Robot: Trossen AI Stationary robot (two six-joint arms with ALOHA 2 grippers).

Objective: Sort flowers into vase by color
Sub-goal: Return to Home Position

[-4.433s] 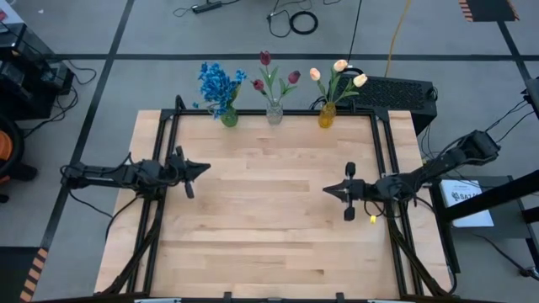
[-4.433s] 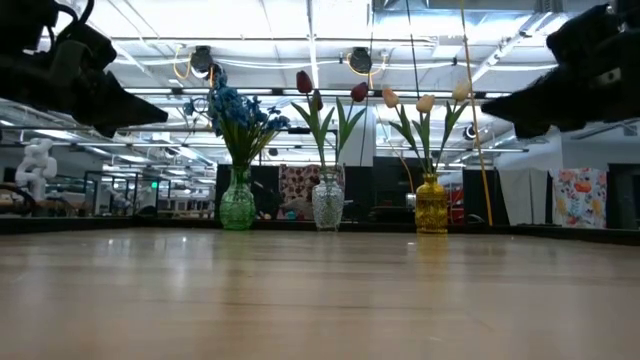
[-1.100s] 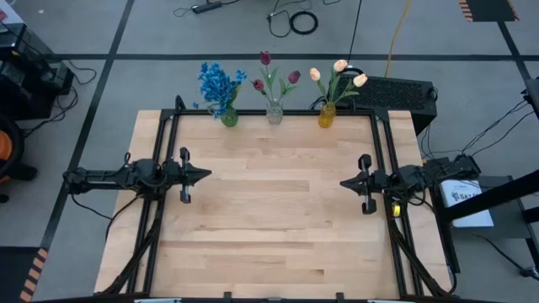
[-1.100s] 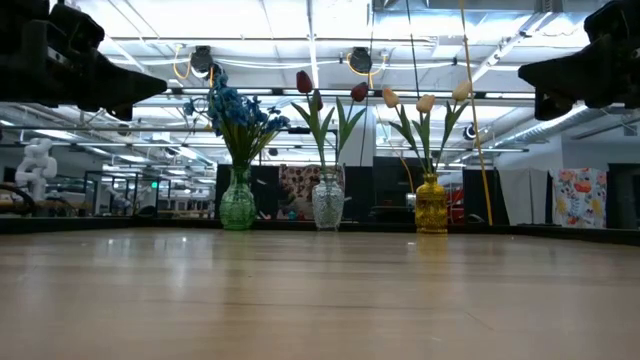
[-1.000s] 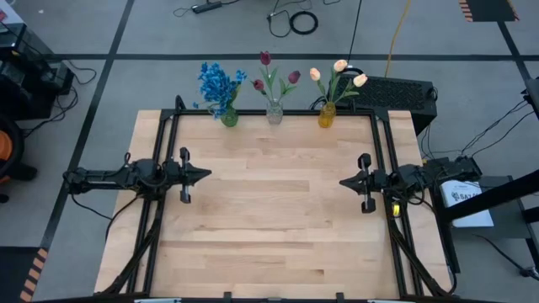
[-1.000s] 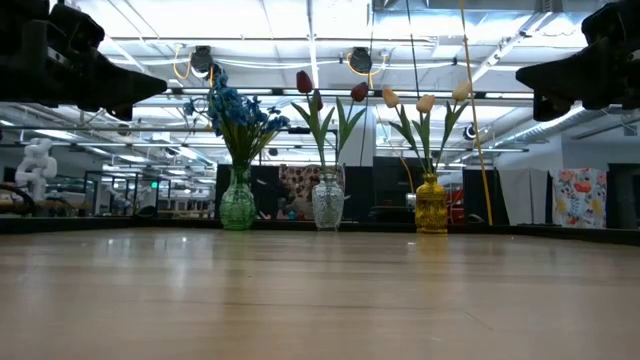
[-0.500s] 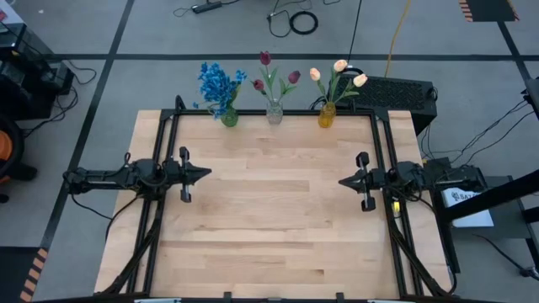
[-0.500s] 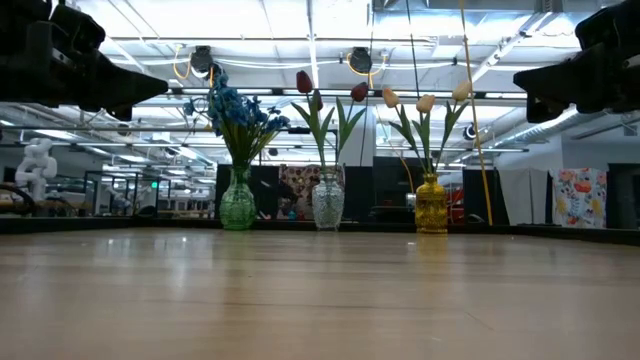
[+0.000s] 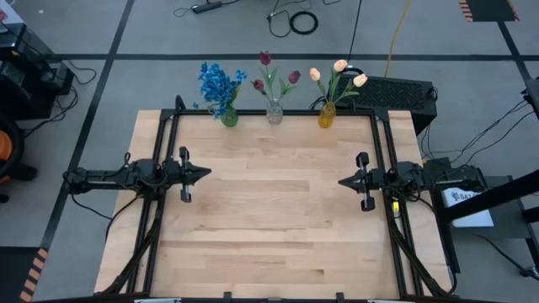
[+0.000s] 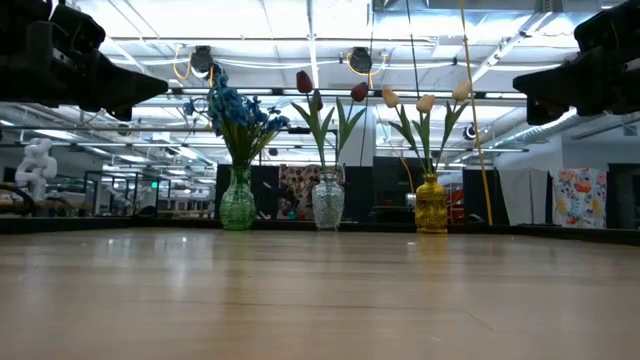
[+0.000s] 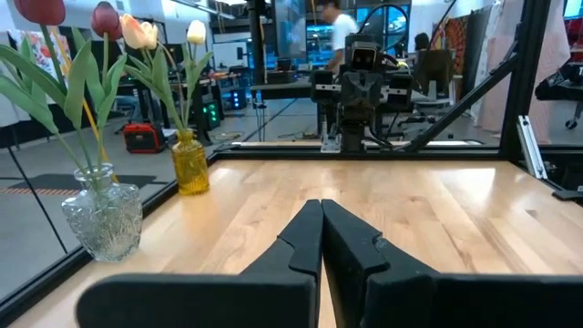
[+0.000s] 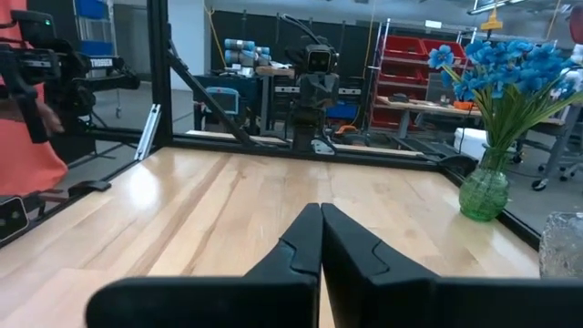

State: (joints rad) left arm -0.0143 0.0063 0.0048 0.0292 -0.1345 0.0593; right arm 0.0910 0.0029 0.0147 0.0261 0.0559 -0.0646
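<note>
Three vases stand in a row at the table's far edge. A green vase [image 9: 229, 118] holds the blue flowers [image 9: 217, 84], a clear vase [image 9: 274, 113] holds the dark red tulips [image 9: 266, 59], and a yellow vase [image 9: 327, 115] holds the cream-yellow tulips [image 9: 339, 67]. Each bunch sticks by its stems into its vase. My left gripper [image 9: 206, 175] is shut and empty, raised above the table's left side. Over the right side, my right gripper [image 9: 341, 182] is shut and empty. Both point level toward the table's middle.
A black frame [image 9: 173, 126] runs along the table's left, right and far edges. The bare wooden top [image 9: 269, 219] lies between the two arms. A large black box sits on the floor beyond the far right corner.
My right gripper has swung a little toward the table's far edge, still shut and level. The vases and flowers stand as before.
</note>
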